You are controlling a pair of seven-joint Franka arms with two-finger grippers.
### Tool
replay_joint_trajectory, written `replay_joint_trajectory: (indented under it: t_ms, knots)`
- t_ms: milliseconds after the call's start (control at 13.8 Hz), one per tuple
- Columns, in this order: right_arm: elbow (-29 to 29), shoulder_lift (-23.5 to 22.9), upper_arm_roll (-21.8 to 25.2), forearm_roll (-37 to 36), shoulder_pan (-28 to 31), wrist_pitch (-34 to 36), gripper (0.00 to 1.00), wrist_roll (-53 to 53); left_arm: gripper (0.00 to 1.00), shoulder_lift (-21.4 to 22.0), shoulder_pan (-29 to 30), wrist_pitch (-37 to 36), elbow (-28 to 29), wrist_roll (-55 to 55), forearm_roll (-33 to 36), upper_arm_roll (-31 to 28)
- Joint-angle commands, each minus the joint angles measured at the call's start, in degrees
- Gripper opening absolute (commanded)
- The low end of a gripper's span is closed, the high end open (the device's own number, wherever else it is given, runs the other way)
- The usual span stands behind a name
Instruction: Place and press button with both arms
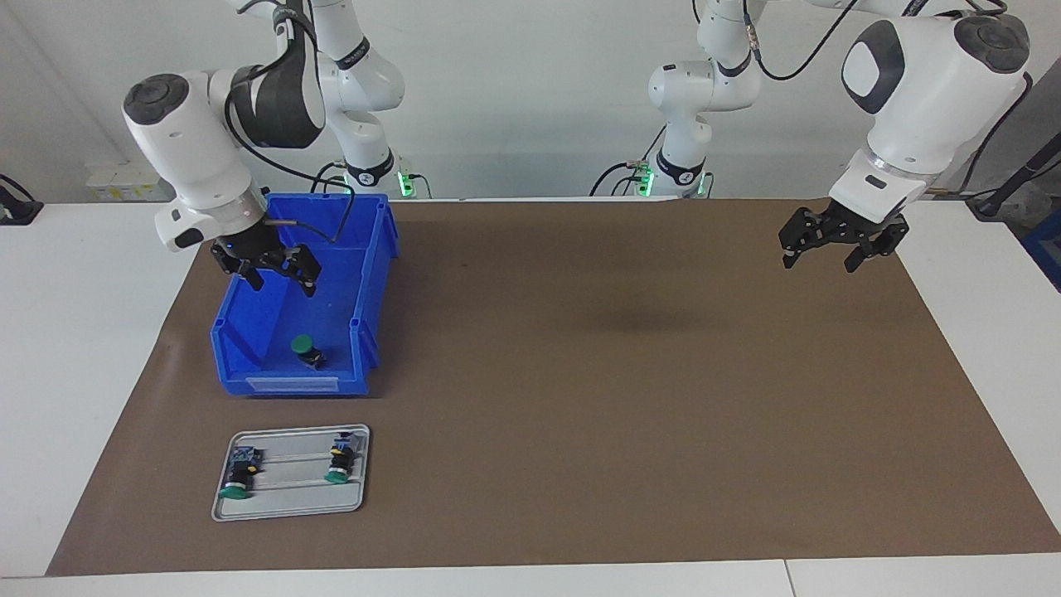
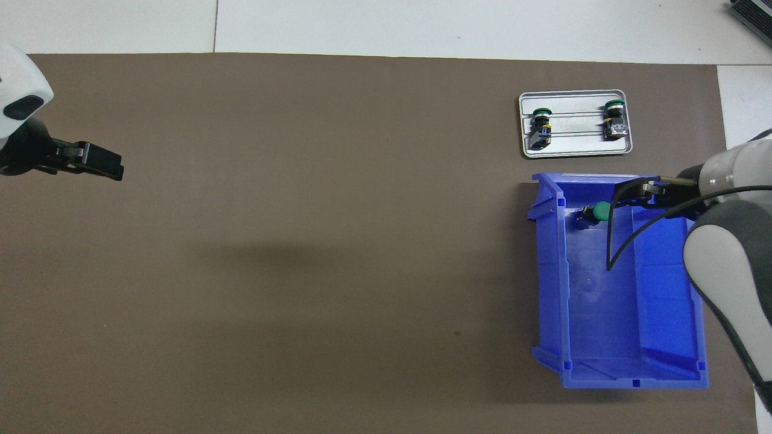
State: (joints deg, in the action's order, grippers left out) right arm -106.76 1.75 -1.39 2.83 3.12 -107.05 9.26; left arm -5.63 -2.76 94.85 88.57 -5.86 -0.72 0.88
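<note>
A green-capped button (image 1: 305,350) lies on its side in the blue bin (image 1: 369,307), at the end of the bin farther from the robots; it also shows in the overhead view (image 2: 597,212). My right gripper (image 1: 278,276) hangs open and empty over the bin, above the button and apart from it. In the overhead view the right gripper (image 2: 648,190) shows, with a cable across it. My left gripper (image 1: 837,250) is open and empty, held up over the brown mat at the left arm's end of the table, where it waits; it also shows in the overhead view (image 2: 102,166).
A grey metal tray (image 1: 290,491) lies on the mat beside the bin, farther from the robots. It holds two more green-capped buttons (image 1: 239,478) (image 1: 340,464). The tray (image 2: 576,143) and the bin (image 2: 549,271) also show from overhead. A brown mat (image 1: 622,373) covers the table.
</note>
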Motion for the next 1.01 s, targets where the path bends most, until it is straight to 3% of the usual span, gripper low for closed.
replay_joint_trajectory:
  t_ms: [0, 290, 941]
  knots:
    - [9.26, -1.39, -0.37, -1.34, -0.39, 7.79, 0.98, 2.08, 1.0, 2.37, 0.39, 0.16, 2.83, 0.06, 0.11, 0.26]
    - [18.15, -2.71, -0.37, -1.34, -1.79, 15.72, 0.98, 1.47, 1.0, 2.81, 0.39, 0.07, 2.84, 0.32, 0.11, 0.26]
    - [13.69, -0.87, -0.55, -3.09, -3.99, 15.29, 0.99, 1.38, 1.0, 2.73, 0.39, 0.07, 2.84, 0.32, 0.11, 0.26]
